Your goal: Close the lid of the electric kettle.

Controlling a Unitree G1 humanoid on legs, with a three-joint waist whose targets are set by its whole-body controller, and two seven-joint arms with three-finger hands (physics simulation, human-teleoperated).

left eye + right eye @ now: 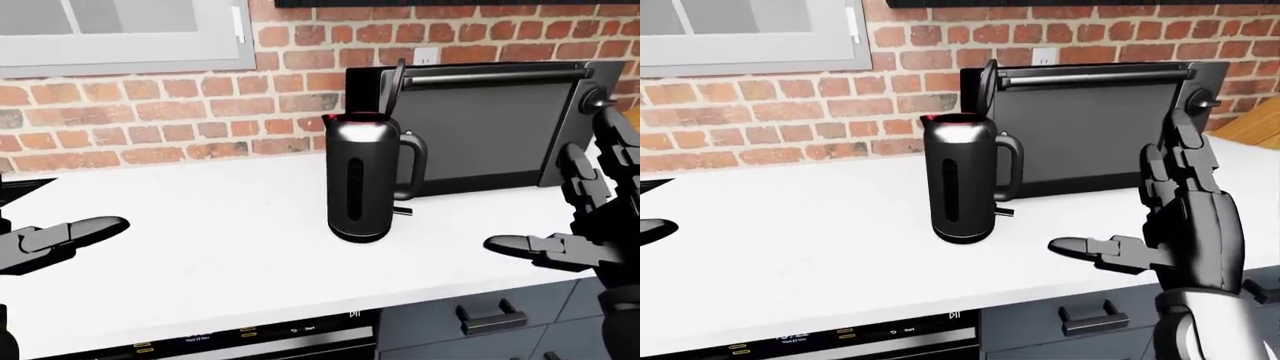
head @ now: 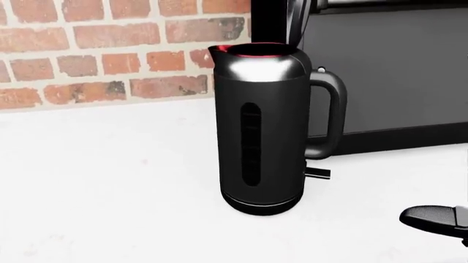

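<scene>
Right hand (image 1: 1185, 225) nearest, at right edge, fingers spread open, gripping nothing, left hand (image 1: 50, 244) at left edge, fingers extended, empty, white counter (image 1: 200, 247) beneath, black electric kettle (image 1: 360, 180) upright mid-counter, lid (image 1: 395, 86) raised, toaster oven (image 1: 490, 127) just behind, brick wall (image 1: 180, 120) farthest.

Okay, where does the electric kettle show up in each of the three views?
Left-eye view: electric kettle just right of center on the white counter, lid raised.
Head view: close up, filling the center; the raised lid runs off the top.
Right-eye view: at the center, lid raised.
Shared landmark: the black oven directly behind the kettle's handle, against the brick wall.
</scene>
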